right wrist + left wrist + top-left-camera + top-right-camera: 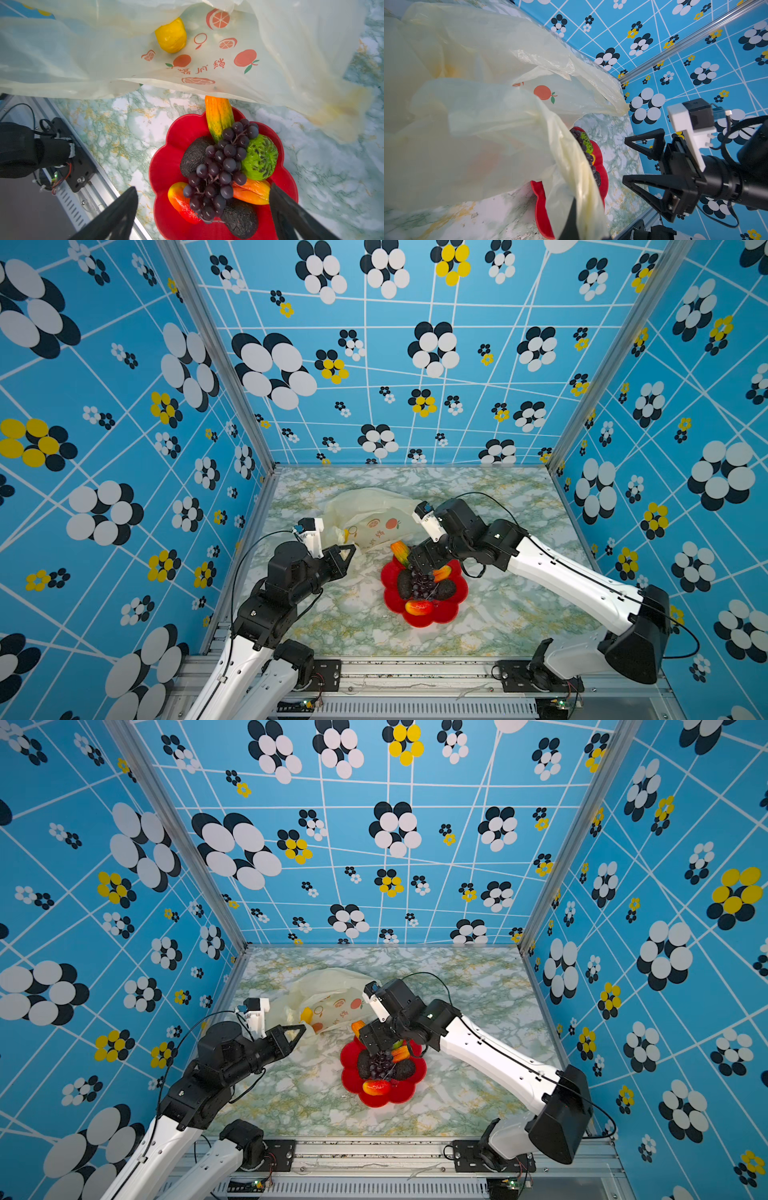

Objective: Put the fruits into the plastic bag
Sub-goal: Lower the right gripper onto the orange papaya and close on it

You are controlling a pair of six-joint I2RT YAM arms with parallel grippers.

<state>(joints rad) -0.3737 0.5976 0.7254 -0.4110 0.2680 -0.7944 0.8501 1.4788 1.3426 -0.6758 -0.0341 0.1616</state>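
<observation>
Right gripper [202, 188]: jaws spread wide, empty, poised over grape bunch [220, 166] atop pile on red plate [166, 164]. Left gripper [352, 549]: pressed together, pinching edge of plastic bag [374, 510], bag mouth lifted just beside plate. One yellow fruit [171, 35] already inside bag. Around grapes: avocados [193, 155], green fruit [260, 158], mangoes [219, 116]. Grapes likely light, knobbly, berries loose on stems; best hold probably across cluster's thick middle, gentle squeeze. Bag film looks flimsy, slippery.

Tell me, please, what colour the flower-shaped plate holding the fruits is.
Bright red all over; the plate shows best in the right wrist view.
</observation>
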